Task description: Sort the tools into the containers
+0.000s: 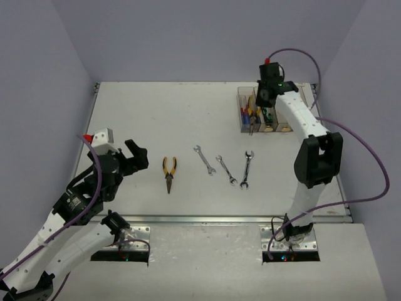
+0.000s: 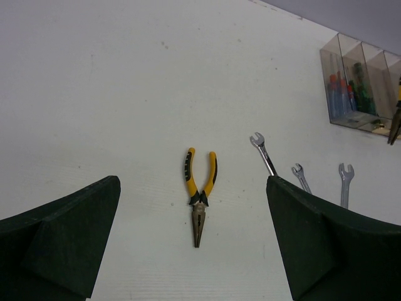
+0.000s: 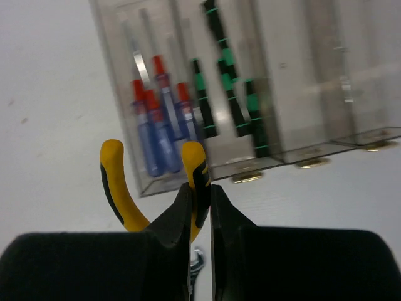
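My right gripper (image 1: 263, 100) (image 3: 200, 188) is shut on one yellow-and-black handle of a pair of pliers (image 3: 116, 182) (image 1: 250, 116), held in the air by the near end of the containers (image 1: 263, 114) (image 3: 282, 75). Blue/red screwdrivers (image 3: 160, 125) lie in the leftmost bin and green/black screwdrivers (image 3: 225, 94) in the bin beside it. A second pair of pliers (image 1: 169, 172) (image 2: 199, 194) lies on the table, nose toward me. Three silver wrenches (image 1: 203, 159) (image 1: 226, 169) (image 1: 247, 169) lie to its right. My left gripper (image 1: 135, 157) (image 2: 193, 182) hangs open above the table, left of those pliers.
The white table (image 1: 156, 113) is walled by grey panels at the back and sides. A metal strip (image 1: 207, 219) runs along the near edge by the arm bases. Purple cables (image 1: 363, 169) loop around the right arm.
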